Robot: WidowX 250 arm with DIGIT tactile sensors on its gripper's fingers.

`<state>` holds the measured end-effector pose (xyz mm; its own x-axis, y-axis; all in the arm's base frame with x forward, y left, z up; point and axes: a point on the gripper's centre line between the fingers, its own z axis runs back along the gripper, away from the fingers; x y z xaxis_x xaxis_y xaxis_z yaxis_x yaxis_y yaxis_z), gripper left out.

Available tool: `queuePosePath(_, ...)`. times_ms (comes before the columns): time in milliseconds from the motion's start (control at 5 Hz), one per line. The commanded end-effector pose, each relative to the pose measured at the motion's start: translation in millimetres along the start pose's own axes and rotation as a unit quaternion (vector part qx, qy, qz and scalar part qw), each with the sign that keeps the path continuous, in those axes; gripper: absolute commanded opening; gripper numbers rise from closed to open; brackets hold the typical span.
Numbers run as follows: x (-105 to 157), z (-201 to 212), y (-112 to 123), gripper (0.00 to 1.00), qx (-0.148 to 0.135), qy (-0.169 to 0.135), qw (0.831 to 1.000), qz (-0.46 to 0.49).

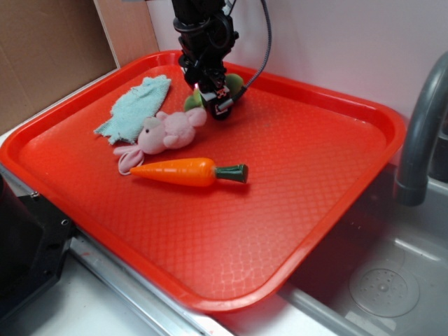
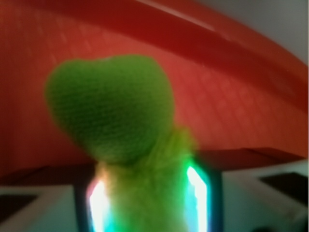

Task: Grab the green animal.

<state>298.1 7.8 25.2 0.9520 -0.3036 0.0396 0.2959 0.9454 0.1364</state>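
Toy: a blurry green plush turtle (image 2: pixel 113 108) fills the middle.
Pincer: the pincer (image 2: pixel 147 198) has its two fingers (image 2: pixel 203 193) pressed against the toy's sides.
Behind: a red tray (image 2: pixel 231 96).

The black arm reaches down from the far side, wrist pointing nearly straight down. Its end effector (image 1: pixel 215 94) sits low over the bench, fingers (image 2: pixel 99 203) closed against the green animal (image 2: pixel 113 111) between them.
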Motion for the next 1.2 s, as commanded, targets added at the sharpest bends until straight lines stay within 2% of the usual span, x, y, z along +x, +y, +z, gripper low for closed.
queuePosePath(0, -15.8, 88.1, -15.2, 0.0, -0.021, -0.013, 0.993, 0.114)
queuePosePath(200, -31.5, 118.6, -26.1, 0.0, -0.049, 0.004, 0.985, 0.168)
queuePosePath(400, -54.0, 142.4, -36.3, 0.0, -0.062, 0.012, 0.979, 0.192)
queuePosePath(600, -72.3, 150.6, -47.9, 0.0, -0.091, 0.021, 0.976, 0.197)
queuePosePath(800, -84.2, 153.3, -63.5, 0.0, -0.07, -0.003, 0.978, 0.197)
queuePosePath(1000, -78.7, 147.3, -56.1, 0.0, -0.066, 0.006, 0.976, 0.205)
